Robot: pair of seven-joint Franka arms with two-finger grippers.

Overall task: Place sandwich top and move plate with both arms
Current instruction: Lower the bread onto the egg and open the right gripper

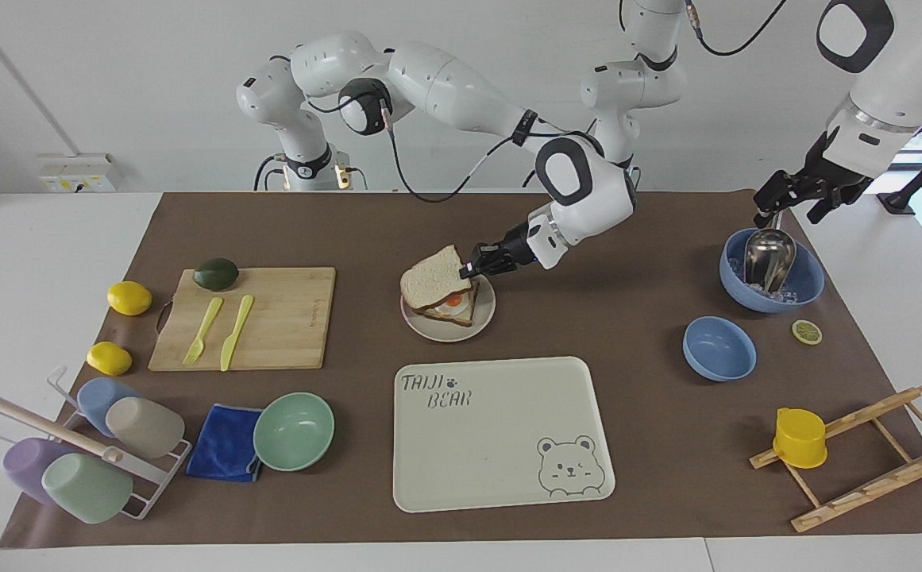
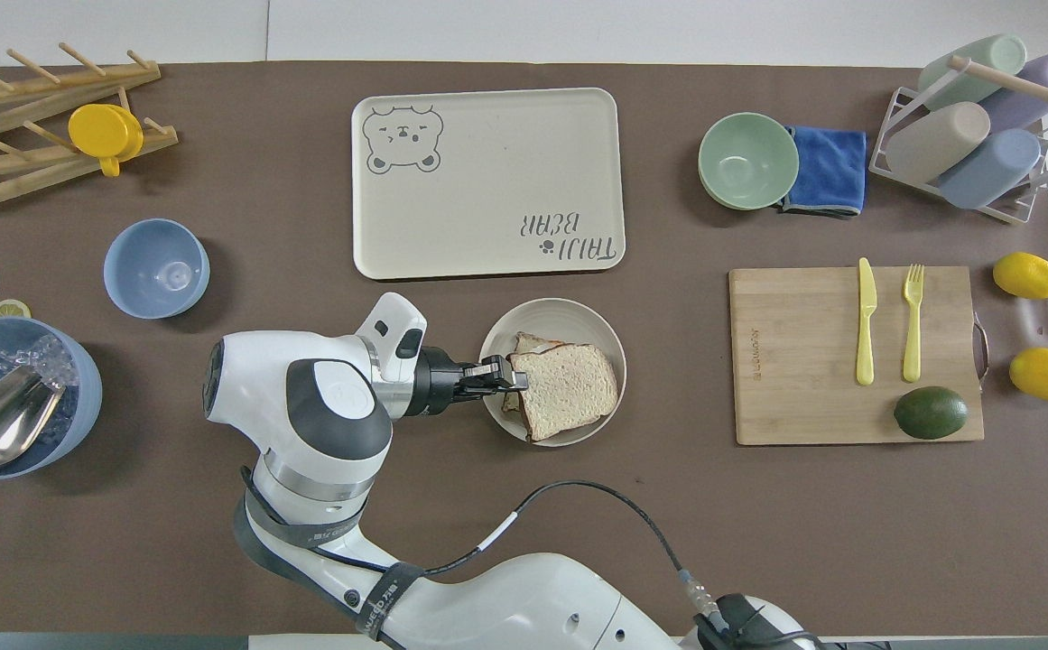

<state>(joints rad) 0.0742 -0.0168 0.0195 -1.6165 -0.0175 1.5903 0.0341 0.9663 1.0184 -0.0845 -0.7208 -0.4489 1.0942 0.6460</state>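
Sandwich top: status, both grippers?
Right gripper shut on sandwich top, tilted over the egg slice on the plate. Left gripper open above the scoop bowl, waiting. Nothing blocking.

Plate (image 1: 483, 322) mid-table: bare brown mat on side toward robots and on side toward left arm's end. Tray (image 1: 508, 445) close beside plate, farther from robots; narrow gap between. Board (image 1: 286, 318) toward right arm's end; strip of mat between board and plate. Right gripper (image 1: 472, 267) and forearm slant over plate's edge, clamped on bread (image 1: 433, 278) corner, blocking that side. Left gripper (image 1: 796, 191) spread wide above ice bowl (image 1: 806, 290), well apart from plate.
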